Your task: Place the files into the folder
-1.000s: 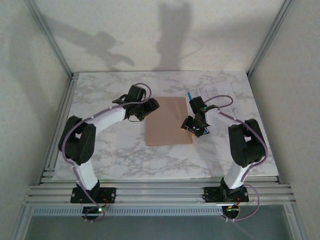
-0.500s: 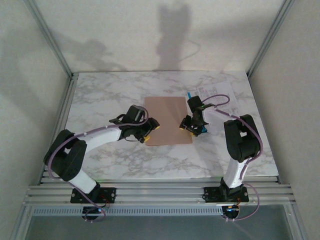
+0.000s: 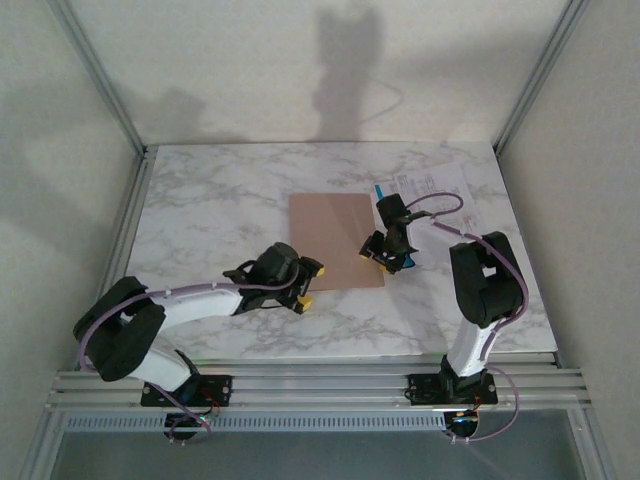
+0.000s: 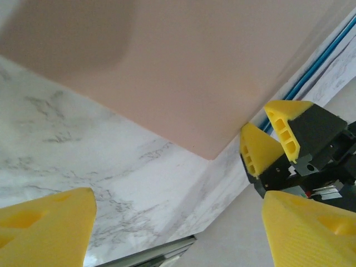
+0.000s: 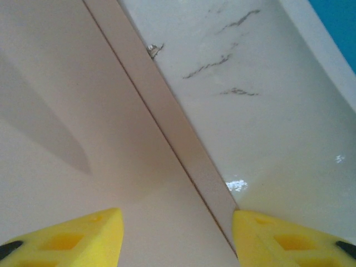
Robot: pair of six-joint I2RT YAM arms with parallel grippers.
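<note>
The folder (image 3: pixel 335 235) lies shut and flat in the middle of the marble table, pinkish-tan. The files (image 3: pixel 435 182), white printed sheets with a blue strip, lie at the back right, partly under the right arm. My left gripper (image 3: pixel 308 283) hovers low by the folder's near left corner, open and holding nothing. In the left wrist view the folder (image 4: pixel 167 67) is ahead of the open left gripper (image 4: pixel 178 222). My right gripper (image 3: pixel 385 262) stands open over the folder's right edge. In the right wrist view that gripper (image 5: pixel 175 233) straddles the folder (image 5: pixel 83 111) edge, one finger over card, one over marble.
The table (image 3: pixel 200 210) is fenced by aluminium posts and white walls on three sides. A metal rail (image 3: pixel 320 385) runs along the near edge by the arm bases. The right gripper's yellow fingers (image 4: pixel 272 139) show close ahead in the left wrist view.
My left arm has swung from the folder's far left edge towards me, down to its near left corner, jaws slightly wider. The right gripper has stayed at the folder's right edge.
</note>
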